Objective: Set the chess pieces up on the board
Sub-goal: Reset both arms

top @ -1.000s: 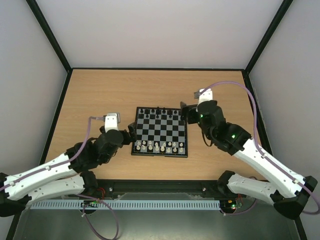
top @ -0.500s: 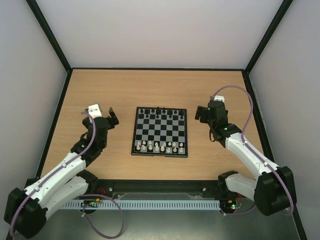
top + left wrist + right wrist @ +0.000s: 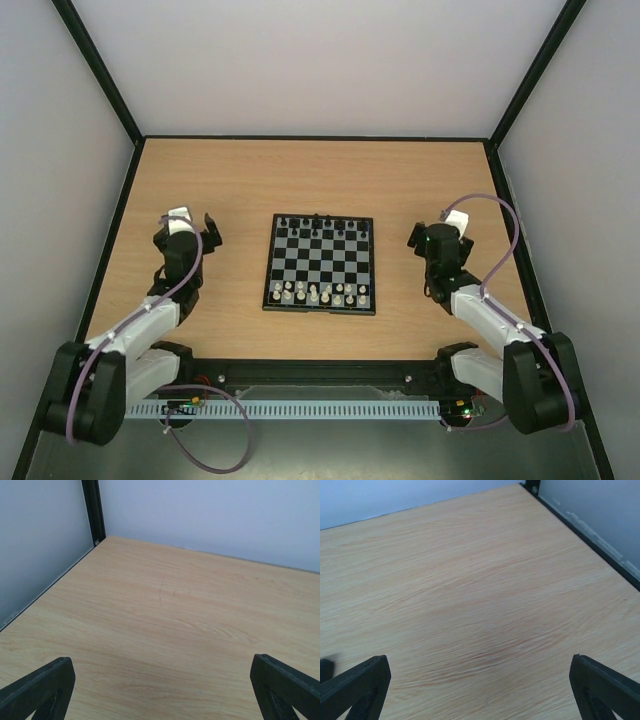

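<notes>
Left gripper [image 3: 160, 666] gapes empty over bare table, left of the one board [image 3: 320, 311]. The chess pieces [image 3: 318, 293] line its near and far edges, too small to count. Right gripper [image 3: 480, 666] gapes empty at its right.

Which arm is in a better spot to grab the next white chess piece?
Probably the right, only just. The right pincer hangs slightly nearer the board than the left pincer. Both are open, empty and off the board.

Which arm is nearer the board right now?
Right. The right arm sits just off the board's right edge; the left arm stands farther out, off its left edge.
</notes>
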Controlling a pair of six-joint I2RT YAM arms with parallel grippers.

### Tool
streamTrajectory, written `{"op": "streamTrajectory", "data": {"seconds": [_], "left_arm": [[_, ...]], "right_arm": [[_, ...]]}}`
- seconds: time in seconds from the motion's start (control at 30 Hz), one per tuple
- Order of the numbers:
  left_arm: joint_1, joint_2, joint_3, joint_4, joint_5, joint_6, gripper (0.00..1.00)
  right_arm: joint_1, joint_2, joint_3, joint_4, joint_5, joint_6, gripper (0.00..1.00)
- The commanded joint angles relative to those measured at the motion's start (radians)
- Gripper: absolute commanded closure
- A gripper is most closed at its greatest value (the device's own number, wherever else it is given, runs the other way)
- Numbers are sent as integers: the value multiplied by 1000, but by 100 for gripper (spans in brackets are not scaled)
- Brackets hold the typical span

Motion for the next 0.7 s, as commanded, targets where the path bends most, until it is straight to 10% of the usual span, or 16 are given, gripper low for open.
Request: {"op": "streamTrajectory", "data": {"seconds": [0.0, 0.67], "left_arm": [[63, 100, -37, 227, 60, 71, 1], [231, 464, 2, 553, 299, 114, 1]], "right_arm": [[-23, 17, -70, 207, 115, 1, 1], [-143, 413, -75, 648, 24, -92, 1]]}}
